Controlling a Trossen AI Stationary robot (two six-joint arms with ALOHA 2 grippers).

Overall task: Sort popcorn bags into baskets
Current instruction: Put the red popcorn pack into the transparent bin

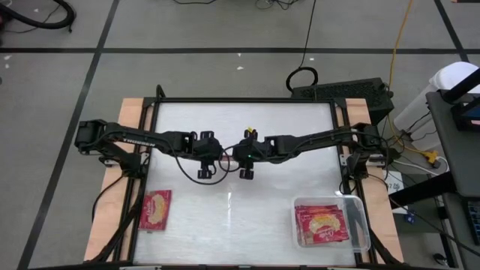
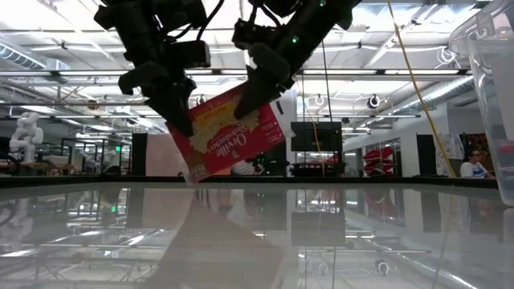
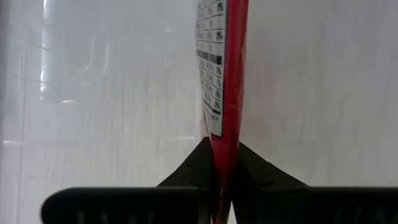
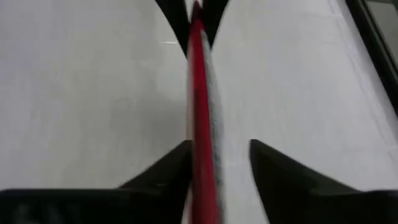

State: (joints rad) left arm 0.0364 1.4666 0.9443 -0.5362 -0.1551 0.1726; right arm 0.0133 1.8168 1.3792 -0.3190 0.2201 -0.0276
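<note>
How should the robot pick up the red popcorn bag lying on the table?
The popcorn bag lies flat on the table, picture side up, near the left arm's side. Probably best for the left gripper to come straight down and pinch a short edge, since a flat packet offers only thin edges.

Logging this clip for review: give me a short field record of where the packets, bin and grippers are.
held packet: red popcorn packet in the air over mid-table, edge-on between both grippers
left gripper: shut on the held packet
right gripper: around the packet's other end, one finger apart from it
loose packet: flat on the table, front left
bin: clear, front right, red packets inside
</note>
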